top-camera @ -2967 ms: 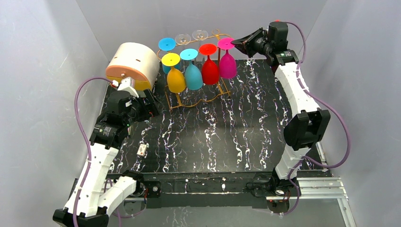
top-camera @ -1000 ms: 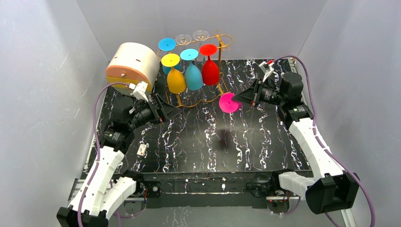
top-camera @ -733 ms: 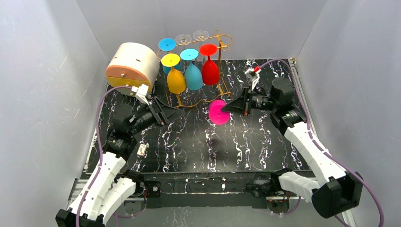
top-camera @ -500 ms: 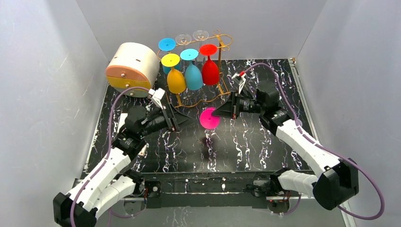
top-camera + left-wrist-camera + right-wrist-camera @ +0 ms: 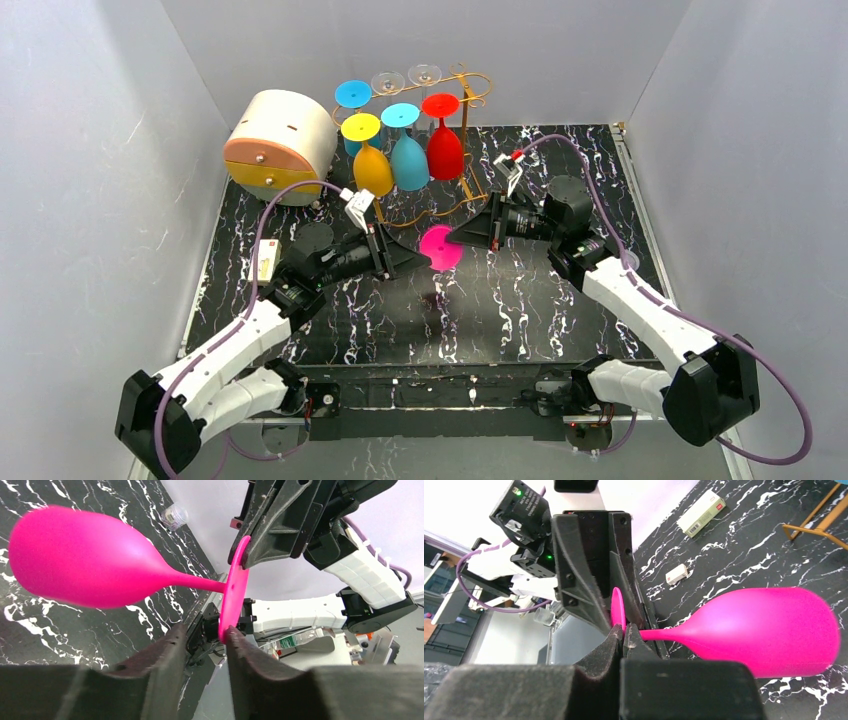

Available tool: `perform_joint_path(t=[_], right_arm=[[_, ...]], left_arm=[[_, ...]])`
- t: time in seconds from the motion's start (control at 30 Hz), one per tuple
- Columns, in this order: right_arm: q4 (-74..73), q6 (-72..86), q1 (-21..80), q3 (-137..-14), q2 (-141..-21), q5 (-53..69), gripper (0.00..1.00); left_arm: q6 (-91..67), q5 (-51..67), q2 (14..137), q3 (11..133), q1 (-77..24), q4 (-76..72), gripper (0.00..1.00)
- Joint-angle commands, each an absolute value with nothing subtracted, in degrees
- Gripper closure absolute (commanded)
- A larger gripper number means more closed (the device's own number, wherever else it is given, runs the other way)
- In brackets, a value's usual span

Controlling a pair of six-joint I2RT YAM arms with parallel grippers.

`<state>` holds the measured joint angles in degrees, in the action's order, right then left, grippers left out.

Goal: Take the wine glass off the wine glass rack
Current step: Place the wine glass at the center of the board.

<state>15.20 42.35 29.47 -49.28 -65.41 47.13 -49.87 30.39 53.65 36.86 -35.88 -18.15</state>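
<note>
The pink wine glass (image 5: 438, 247) hangs upside down above the middle of the table, off the golden wire wine glass rack (image 5: 463, 110). My right gripper (image 5: 452, 238) is shut on the rim of the glass's flat foot (image 5: 617, 611), and the bowl (image 5: 774, 630) points down. My left gripper (image 5: 418, 258) faces it from the other side. Its jaws (image 5: 206, 632) straddle the near edge of the foot (image 5: 235, 587): one finger touches the edge and the other stands apart. The bowl (image 5: 85, 560) lies left in that view.
Yellow (image 5: 372, 168), teal (image 5: 408, 160) and red (image 5: 444, 150) glasses hang upside down on the rack, with a blue one and clear ones behind. A round cream-and-orange drawer box (image 5: 280, 145) stands at the back left. Small boxes (image 5: 701, 512) lie on the black marbled table (image 5: 520, 310).
The right gripper carried the pink glass from the rack toward the front of the table. The left arm swung right to meet it, and its jaws narrowed around the foot.
</note>
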Motion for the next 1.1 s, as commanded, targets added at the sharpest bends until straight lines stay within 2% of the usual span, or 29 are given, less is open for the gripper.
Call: perform_joint_path(t=[0.0, 0.13, 0.23, 0.3, 0.33, 0.4, 0.5, 0.6, 0.77, 0.87, 0.93, 1.03, 1.07], right_arm=[[23.01, 45.40, 31.03, -48.52, -65.61, 49.50, 0.99], [24.53, 44.75, 32.06, -47.03, -66.20, 50.17, 0.99], [24.39, 45.04, 32.37, -49.24, -68.37, 53.03, 0.99], [24.07, 44.85, 32.75, -49.93, -69.28, 55.14, 0.99], [24.00, 44.75, 32.82, -49.87, -69.35, 55.18, 0.95], [23.85, 44.55, 33.12, -49.69, -69.15, 54.44, 0.80], [21.54, 42.25, 33.20, -50.00, -68.44, 55.20, 0.64], [17.08, 38.83, 33.35, -50.87, -68.05, 56.02, 0.60], [13.95, 36.14, 34.15, -51.85, -68.24, 57.07, 0.63], [15.53, 37.17, 34.44, -51.49, -68.73, 55.38, 0.80], [19.22, 39.65, 34.61, -50.90, -69.11, 55.07, 0.84], [24.18, 42.11, 34.88, -49.78, -69.34, 55.55, 0.98], [25.16, 42.32, 35.04, -49.31, -69.28, 55.65, 0.99]], left_arm=[[-48.87, 30.19, 54.77, 38.85, -36.59, -22.01, 0.73], [-49.30, 29.66, 53.60, 38.38, -36.97, -22.31, 0.90], [-50.46, 27.61, 50.17, 35.71, -37.08, -23.59, 0.99], [-50.01, 26.72, 49.34, 35.05, -37.09, -23.03, 1.00], [-49.66, 26.88, 49.42, 35.10, -37.07, -22.71, 1.00], [-48.03, 27.55, 49.95, 36.26, -37.15, -19.97, 1.00], [-42.53, 26.32, 48.03, 39.19, -37.17, -10.44, 1.00], [-41.41, 23.81, 45.85, 39.30, -37.17, -8.48, 1.00], [-43.05, 26.28, 48.17, 39.20, -37.17, -12.21, 1.00], [-44.80, 28.47, 49.02, 38.71, -37.18, -15.20, 1.00], [-46.02, 29.54, 49.00, 37.98, -37.13, -17.33, 1.00], [-45.24, 29.85, 48.34, 37.80, -37.13, -16.27, 1.00], [-44.55, 29.56, 47.96, 37.94, -37.17, -15.26, 1.00]])
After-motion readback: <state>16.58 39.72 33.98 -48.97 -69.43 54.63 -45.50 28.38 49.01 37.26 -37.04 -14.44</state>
